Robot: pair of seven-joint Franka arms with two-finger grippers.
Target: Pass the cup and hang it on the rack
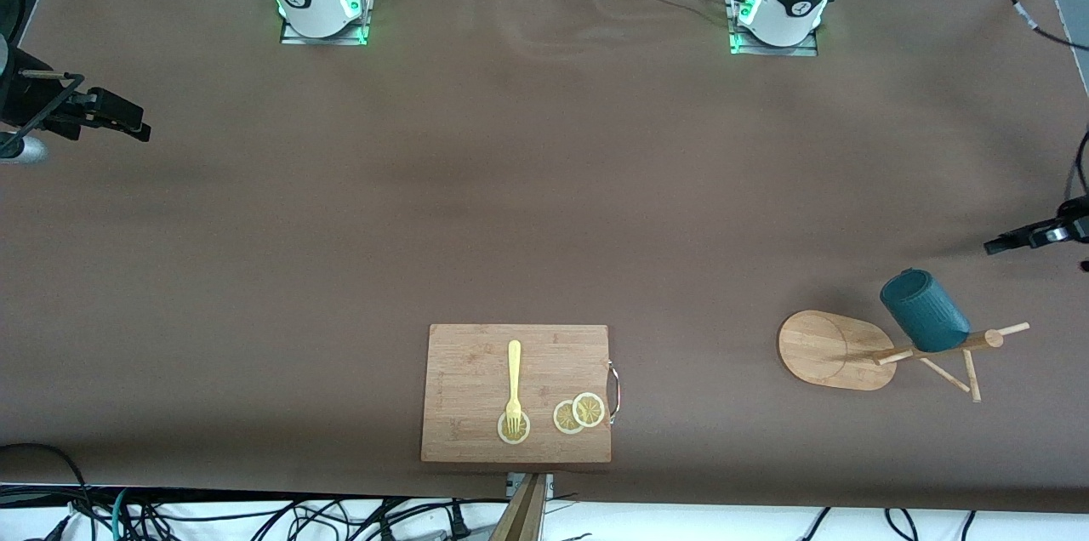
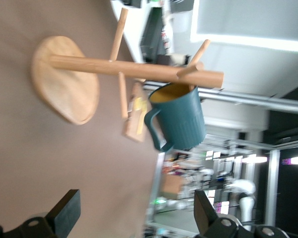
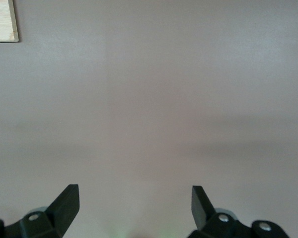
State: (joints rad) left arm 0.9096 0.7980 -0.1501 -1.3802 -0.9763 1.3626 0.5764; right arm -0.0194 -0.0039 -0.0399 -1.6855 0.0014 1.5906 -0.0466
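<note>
The dark teal cup (image 1: 923,311) (image 2: 181,119) hangs tilted near the top of the bamboo rack (image 1: 829,347) (image 2: 64,79), its rim against the post, free of both grippers. Which peg carries it is hidden. The rack stands toward the left arm's end of the table, close to the front camera. My left gripper (image 1: 1008,242) (image 2: 136,210) is open and empty, drawn back from the cup over the table's edge at that end. My right gripper (image 1: 128,117) (image 3: 134,203) waits open and empty over bare table at the right arm's end.
A rectangular cutting board (image 1: 476,354) lies near the table's front edge, carrying a yellow fork (image 1: 514,384) and lemon slices (image 1: 578,412). A corner of the board (image 3: 2,20) shows in the right wrist view. Cables (image 1: 255,520) run along the front edge below the table.
</note>
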